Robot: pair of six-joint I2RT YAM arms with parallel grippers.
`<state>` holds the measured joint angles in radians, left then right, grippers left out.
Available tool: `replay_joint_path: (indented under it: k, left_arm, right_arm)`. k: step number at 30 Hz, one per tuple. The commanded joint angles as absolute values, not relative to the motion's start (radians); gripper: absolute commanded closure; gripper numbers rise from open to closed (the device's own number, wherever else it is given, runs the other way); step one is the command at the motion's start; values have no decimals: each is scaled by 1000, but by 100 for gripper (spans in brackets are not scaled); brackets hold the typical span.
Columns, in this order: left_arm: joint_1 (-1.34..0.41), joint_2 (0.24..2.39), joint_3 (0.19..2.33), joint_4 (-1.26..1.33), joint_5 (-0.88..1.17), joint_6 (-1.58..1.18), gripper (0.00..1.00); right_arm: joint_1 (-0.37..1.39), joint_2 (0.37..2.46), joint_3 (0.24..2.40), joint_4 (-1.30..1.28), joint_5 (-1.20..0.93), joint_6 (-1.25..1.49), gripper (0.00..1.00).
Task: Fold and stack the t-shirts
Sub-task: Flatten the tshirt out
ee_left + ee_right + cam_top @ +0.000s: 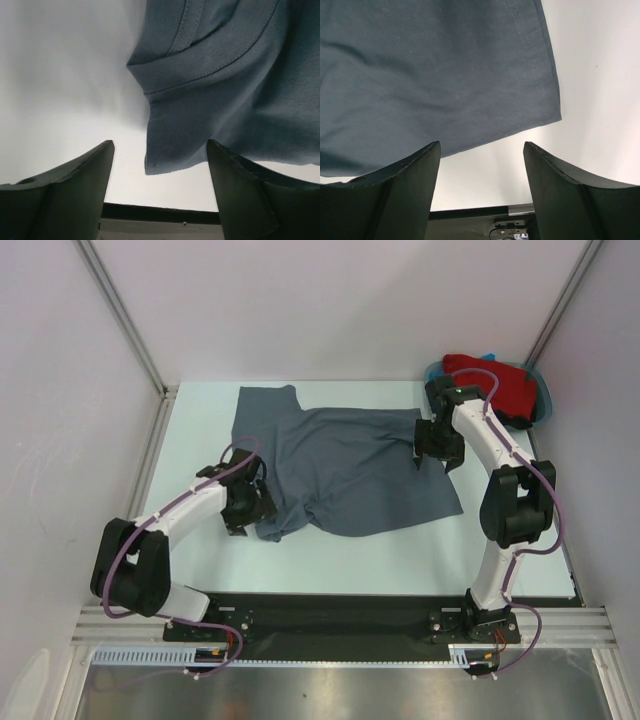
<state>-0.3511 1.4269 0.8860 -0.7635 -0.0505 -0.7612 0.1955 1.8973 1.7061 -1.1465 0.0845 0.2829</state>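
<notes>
A slate-grey t-shirt (340,465) lies partly spread and rumpled on the white table, with a sleeve at the back left. My left gripper (250,508) is open at the shirt's near left edge. In the left wrist view a folded, stitched corner of the shirt (220,80) lies just ahead of the open left gripper (160,165), and nothing is held. My right gripper (437,448) is open over the shirt's right edge. In the right wrist view the hemmed edge of the shirt (445,75) lies ahead of the open right gripper (482,160). A red t-shirt (492,383) is bunched at the back right.
The red shirt rests in a teal tub (544,405) at the back right corner, with a bit of blue cloth at its top. Metal frame posts (120,315) rise at the back corners. A black rail (330,610) runs along the near edge.
</notes>
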Motion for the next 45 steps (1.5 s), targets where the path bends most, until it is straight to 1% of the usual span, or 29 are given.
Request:
replay_joint_path:
  k: [1,3,4,5,6,11,13,14,15,16,18,21,28,33,37,38,39,40,41,42,43,45]
  left_arm:
    - [-356,1430,908,-719,-48,-723,21]
    - [-356,1437,914,-710,-43,-715,46]
    - [-356,1439,916,-710,-43,-712,62]
    - [-356,1436,917,-710,-46,-712,91]
    - [-356,1433,919,-712,-49,-713,100]
    - [-354,1393,937,-741,-75,-715,100]
    - [-353,1368,989,-782,-89,-692,100]
    - [-353,1365,1020,-810,-101,-680,100]
    - [-353,1367,1095,-846,-118,-664,100]
    - [-348,1379,1139,-933,-156,-637,100]
    - [-345,1388,1253,-1011,-189,-606,100]
    - [-318,1388,1346,-1117,-203,-563,100]
    - [-229,1376,1422,-1311,-190,-486,100]
    - [-184,1347,1450,-1400,-221,-474,100]
    - [-149,1331,1460,-1453,-206,-459,99]
    - [-147,1333,1453,-1466,-219,-463,95]
    - [-146,1328,1439,-1468,-227,-447,82]
    - [-135,1318,1424,-1467,-221,-443,75]
    - [-129,1310,1408,-1466,-216,-443,76]
    - [-123,1307,1388,-1466,-213,-445,72]
    - [-117,1302,1381,-1466,-215,-446,66]
    - [-107,1302,1371,-1466,-213,-448,62]
  right_arm:
    - [199,1888,1735,-1147,84,273,27]
    - [199,1890,1733,-1146,84,273,27]
    - [199,1891,1732,-1146,86,273,27]
    - [199,1891,1730,-1147,86,273,27]
    - [201,1891,1730,-1146,87,273,27]
    - [199,1891,1724,-1144,89,273,27]
    - [199,1890,1712,-1144,87,272,27]
    - [199,1894,1709,-1146,89,268,28]
    - [199,1896,1707,-1149,92,264,28]
    - [199,1896,1698,-1154,100,262,28]
    - [198,1890,1687,-1151,109,255,28]
    - [195,1890,1674,-1150,112,255,28]
    - [196,1891,1675,-1164,126,252,29]
    - [198,1898,1663,-1175,124,249,29]
    - [199,1913,1635,-1193,126,249,29]
    - [199,1925,1634,-1198,129,250,30]
    - [201,1928,1631,-1201,133,250,31]
    - [201,1931,1628,-1203,133,252,31]
    - [199,1937,1629,-1206,133,253,31]
    - [199,1943,1631,-1207,133,252,32]
    - [199,1945,1634,-1207,133,250,32]
    - [199,1950,1643,-1210,132,252,32]
